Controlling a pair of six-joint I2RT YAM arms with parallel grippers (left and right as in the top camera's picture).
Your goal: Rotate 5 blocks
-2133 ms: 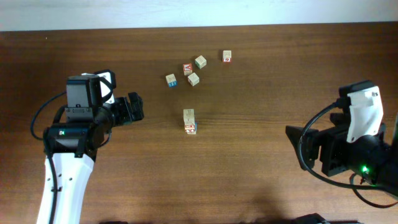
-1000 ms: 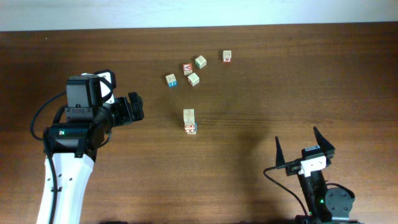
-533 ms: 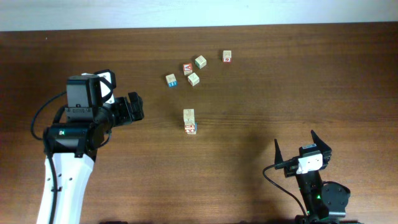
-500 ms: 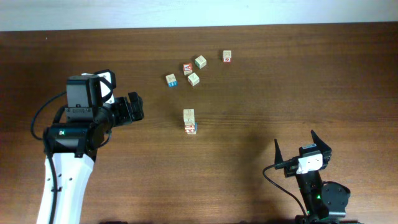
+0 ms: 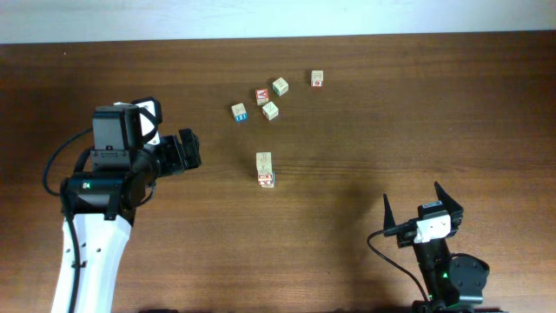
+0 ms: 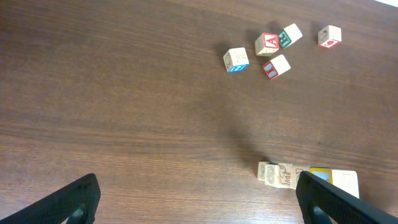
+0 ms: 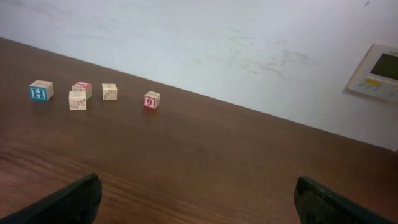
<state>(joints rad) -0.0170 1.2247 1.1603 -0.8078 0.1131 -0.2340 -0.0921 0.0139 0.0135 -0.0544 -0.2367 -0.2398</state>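
Left fingers (image 5: 189, 149): I read them fully spread, gripping nothing. Stacked blocks (image 5: 264, 169) stand at mid table (image 5: 391, 113); scattered blocks (image 5: 270, 110) lie beyond, toward the far edge. Right fingers (image 5: 388, 213): spread wide, empty, at the near edge.

A cluster of four blocks (image 5: 270, 110) sits upper centre on the surface (image 5: 391, 130), a lone block (image 5: 317, 78) apart to its right; a stack of blocks stands below, mid-frame
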